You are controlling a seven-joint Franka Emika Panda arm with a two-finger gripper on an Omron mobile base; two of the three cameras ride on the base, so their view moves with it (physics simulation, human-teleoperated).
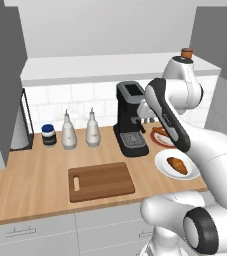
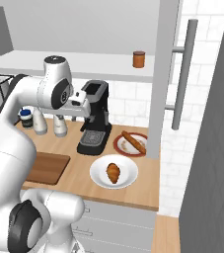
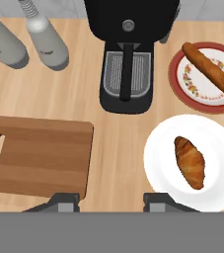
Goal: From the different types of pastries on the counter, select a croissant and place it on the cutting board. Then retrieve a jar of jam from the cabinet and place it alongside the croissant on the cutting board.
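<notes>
Nothing is done yet: the pincer (image 3: 111, 201) hangs high with its jaws wide apart and empty, the croissant (image 3: 190, 162) on its white plate (image 3: 158, 148) below to one side, the bare cutting board (image 3: 39, 155) opposite, the jam jar (image 2: 139, 59) on the shelf.

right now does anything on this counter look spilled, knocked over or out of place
Nothing stands out. The croissant lies on its white plate, the stick pastry on the red-rimmed plate, the cutting board lies flat and bare, and both white bottles stand upright.
</notes>
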